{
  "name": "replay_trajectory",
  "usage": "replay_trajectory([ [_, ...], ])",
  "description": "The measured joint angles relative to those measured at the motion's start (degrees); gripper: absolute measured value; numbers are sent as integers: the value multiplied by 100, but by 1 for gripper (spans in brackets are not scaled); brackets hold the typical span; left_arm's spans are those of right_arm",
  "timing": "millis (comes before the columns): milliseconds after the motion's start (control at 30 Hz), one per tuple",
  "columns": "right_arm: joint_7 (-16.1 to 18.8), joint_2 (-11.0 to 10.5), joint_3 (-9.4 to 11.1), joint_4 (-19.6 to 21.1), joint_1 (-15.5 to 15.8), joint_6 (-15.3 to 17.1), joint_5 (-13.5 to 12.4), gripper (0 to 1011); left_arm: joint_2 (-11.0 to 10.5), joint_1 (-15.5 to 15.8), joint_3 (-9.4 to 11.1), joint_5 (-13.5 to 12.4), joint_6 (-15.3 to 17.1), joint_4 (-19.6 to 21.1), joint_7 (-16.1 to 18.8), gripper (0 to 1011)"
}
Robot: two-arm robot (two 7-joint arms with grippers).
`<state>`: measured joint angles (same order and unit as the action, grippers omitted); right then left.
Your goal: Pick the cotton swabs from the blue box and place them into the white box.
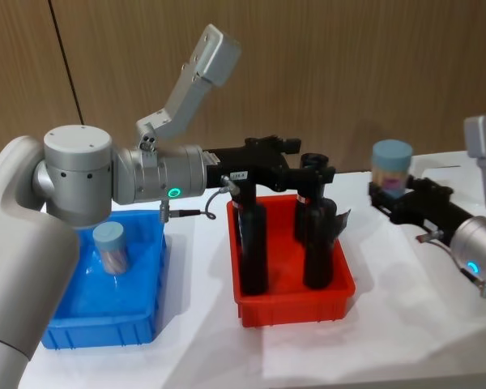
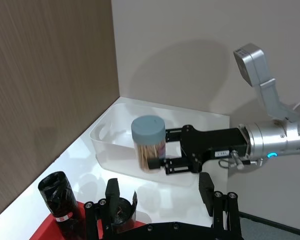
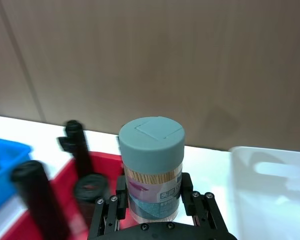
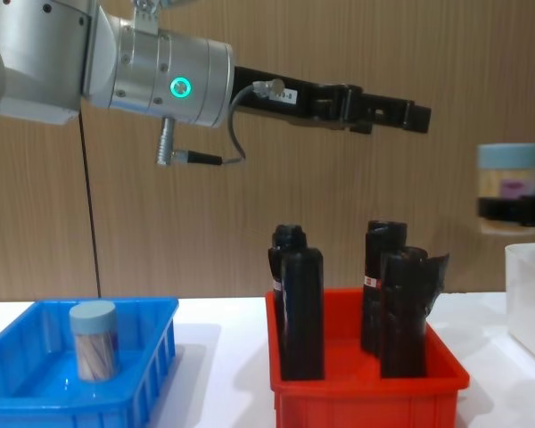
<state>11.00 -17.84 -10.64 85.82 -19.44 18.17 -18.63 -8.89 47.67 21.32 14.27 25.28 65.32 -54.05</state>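
My right gripper (image 1: 393, 194) is shut on one jar of cotton swabs (image 1: 391, 166), a clear jar with a pale blue lid, held upright in the air right of the red bin. In the left wrist view this jar (image 2: 148, 142) hangs at the near wall of the white box (image 2: 110, 137). A second jar of cotton swabs (image 1: 113, 247) stands in the blue box (image 1: 138, 324) at the left. My left gripper (image 1: 312, 166) reaches out above the red bin, open and empty.
A red bin (image 1: 296, 304) with four tall black bottles (image 1: 253, 243) stands between the blue box and the white box (image 4: 528, 299). A wooden wall lies behind the table. The left arm spans above the blue box and the red bin.
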Motion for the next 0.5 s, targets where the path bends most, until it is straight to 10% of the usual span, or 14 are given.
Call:
replay_trajectory([
  [500,-635,-248,391,-648,-147,-243,43,621,0,0,0,0,0,0,0,1004],
])
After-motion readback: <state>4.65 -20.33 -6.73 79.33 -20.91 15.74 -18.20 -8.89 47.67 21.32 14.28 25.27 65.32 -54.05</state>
